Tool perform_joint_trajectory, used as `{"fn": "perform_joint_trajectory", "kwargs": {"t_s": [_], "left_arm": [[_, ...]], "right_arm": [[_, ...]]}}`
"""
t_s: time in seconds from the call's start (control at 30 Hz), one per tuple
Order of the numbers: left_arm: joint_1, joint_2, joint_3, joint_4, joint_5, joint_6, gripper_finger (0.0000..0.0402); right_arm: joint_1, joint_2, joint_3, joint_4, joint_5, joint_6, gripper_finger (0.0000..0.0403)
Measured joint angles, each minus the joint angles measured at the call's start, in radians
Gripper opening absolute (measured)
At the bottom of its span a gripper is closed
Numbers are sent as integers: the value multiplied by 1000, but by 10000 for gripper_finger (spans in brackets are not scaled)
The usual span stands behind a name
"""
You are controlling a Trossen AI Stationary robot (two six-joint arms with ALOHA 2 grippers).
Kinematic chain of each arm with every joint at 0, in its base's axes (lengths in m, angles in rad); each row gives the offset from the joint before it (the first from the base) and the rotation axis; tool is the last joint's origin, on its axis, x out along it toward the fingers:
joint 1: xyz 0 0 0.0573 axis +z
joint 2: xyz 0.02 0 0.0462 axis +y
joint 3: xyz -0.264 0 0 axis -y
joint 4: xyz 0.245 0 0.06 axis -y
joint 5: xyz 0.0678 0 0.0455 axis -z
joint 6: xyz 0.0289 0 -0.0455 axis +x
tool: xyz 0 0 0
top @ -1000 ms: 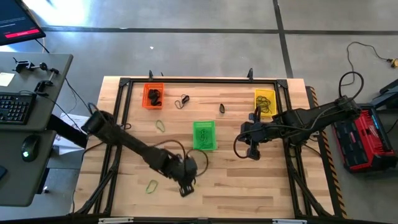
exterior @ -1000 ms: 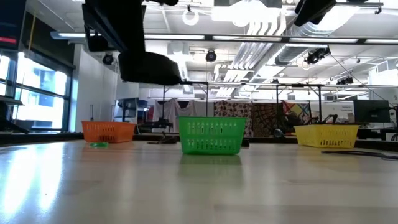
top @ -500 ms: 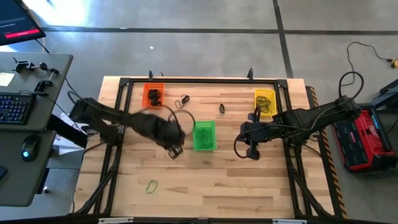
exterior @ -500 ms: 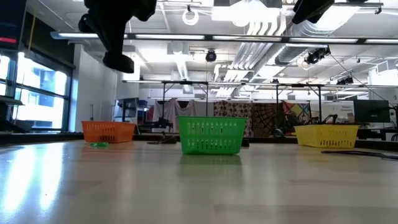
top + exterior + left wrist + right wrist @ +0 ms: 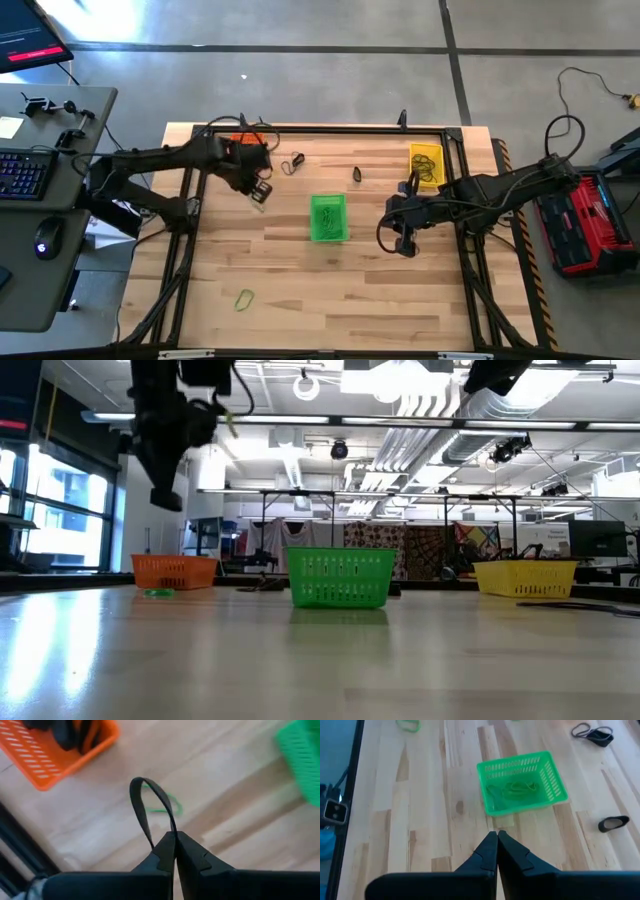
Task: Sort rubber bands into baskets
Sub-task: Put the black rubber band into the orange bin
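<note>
Sorting in progress, judged partly complete. The orange basket (image 5: 47, 757) already holds dark bundles, the green basket (image 5: 522, 782) holds green loops, and the yellow basket (image 5: 426, 165) holds dark bands. The left gripper (image 5: 171, 840), raised above the table just beside the orange basket, has its fingers pressed together on a black rubber band (image 5: 145, 805), whose loop stands up from the fingertips; delivery into the orange basket appears to be the step in hand. The right gripper (image 5: 495, 840) hangs with fingers closed and nothing between them, near the green basket on the yellow basket's side. Still loose on the wooden table (image 5: 370, 280): a green band (image 5: 244, 298) near the front edge, another green band (image 5: 167, 805) below the left gripper, a black loop (image 5: 293, 163) beside the orange basket, and a dark band (image 5: 356, 174) between the green and yellow baskets. The baskets stand well apart, leaving open board between them; the black frame rail (image 5: 320, 130) runs close behind the orange basket and limits approach from that side.
</note>
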Motion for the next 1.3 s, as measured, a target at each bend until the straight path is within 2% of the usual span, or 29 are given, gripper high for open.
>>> {"fn": "perform_joint_trajectory", "kwargs": {"t_s": [0.17, 0.33, 0.57, 0.87, 1.3], "left_arm": [[181, 18, -61, 43, 46, 161, 0], [368, 64, -71, 70, 46, 350, 0], [552, 171, -70, 111, 69, 574, 0], [618, 296, -70, 183, 72, 701, 0], [641, 381, -70, 200, 71, 717, 0]], "right_arm": [[-34, 0, 0, 39, 27, -5, 0], [-92, 0, 0, 96, 29, 1, 0], [-168, 0, 0, 187, 29, 4, 0], [-240, 0, 0, 217, 28, 23, 0], [-285, 0, 0, 217, 26, 50, 0]]}}
